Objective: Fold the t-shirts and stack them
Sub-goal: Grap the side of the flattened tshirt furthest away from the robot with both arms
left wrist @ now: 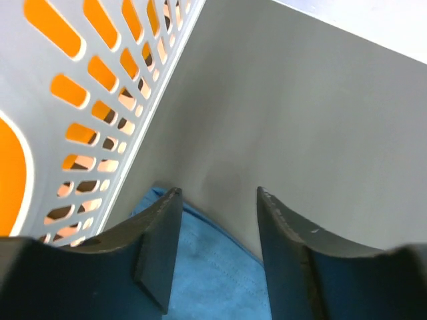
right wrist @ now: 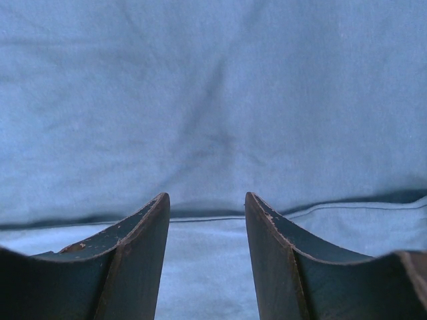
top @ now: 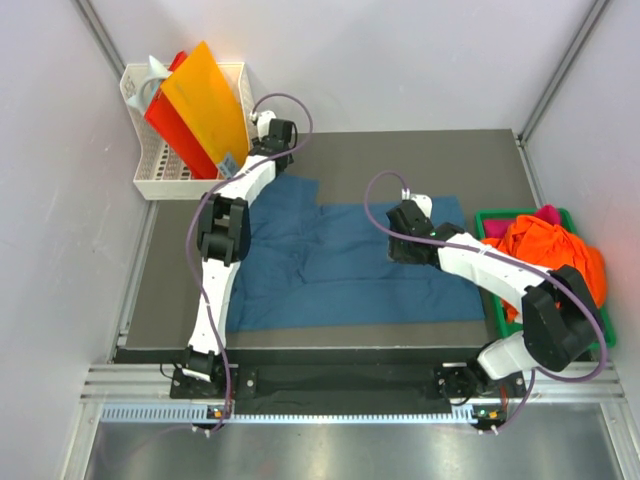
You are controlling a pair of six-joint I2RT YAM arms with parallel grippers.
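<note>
The dark teal-blue t-shirt (top: pixel 340 270) lies spread on the dark table (top: pixel 480 160), soft, matte and lightly creased; the left tool (left wrist: pixel 218 195) hangs released over its far corner beside the slotted white basket (left wrist: pixel 80 133); the right tool (right wrist: pixel 207 197) stands released above a stitched hem; each should probably pinch the cloth at its edge, then lift evenly; a rumpled orange t-shirt (top: pixel 545 250) sits in the green tray (top: pixel 496 213).
</note>
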